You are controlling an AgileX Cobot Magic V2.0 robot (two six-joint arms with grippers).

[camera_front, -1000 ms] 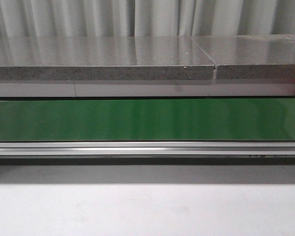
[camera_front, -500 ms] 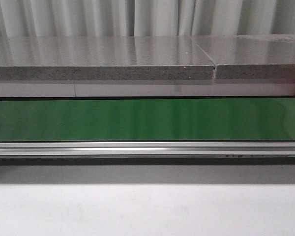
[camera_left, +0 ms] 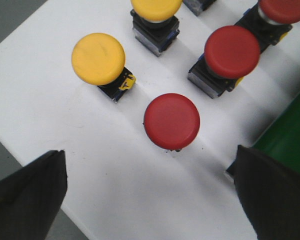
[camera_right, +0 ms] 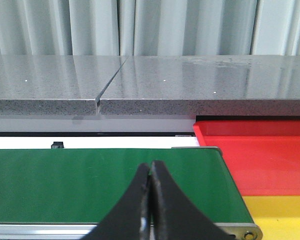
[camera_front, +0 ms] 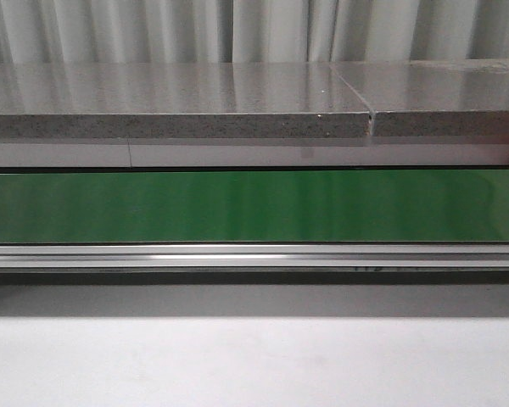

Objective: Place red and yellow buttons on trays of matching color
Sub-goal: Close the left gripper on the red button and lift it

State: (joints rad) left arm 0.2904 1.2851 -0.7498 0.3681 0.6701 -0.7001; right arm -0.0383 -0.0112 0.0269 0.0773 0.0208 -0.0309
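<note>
Hovering over the white table [camera_left: 90, 165], the left gripper [camera_left: 150, 195] has its fingers spread wide, nothing between them, with a red button [camera_left: 171, 121] sitting right below. Two yellow buttons [camera_left: 98, 59] and two more red ones [camera_left: 232, 51] stand just past it. Right gripper [camera_right: 150, 200] is pinched together empty above the green belt [camera_right: 105, 185], red tray [camera_right: 260, 155] and yellow tray [camera_right: 285, 215] off beside.

Pale pleated curtains [camera_front: 263, 30] hang behind a glossy grey speckled countertop [camera_front: 170, 102]
</note>
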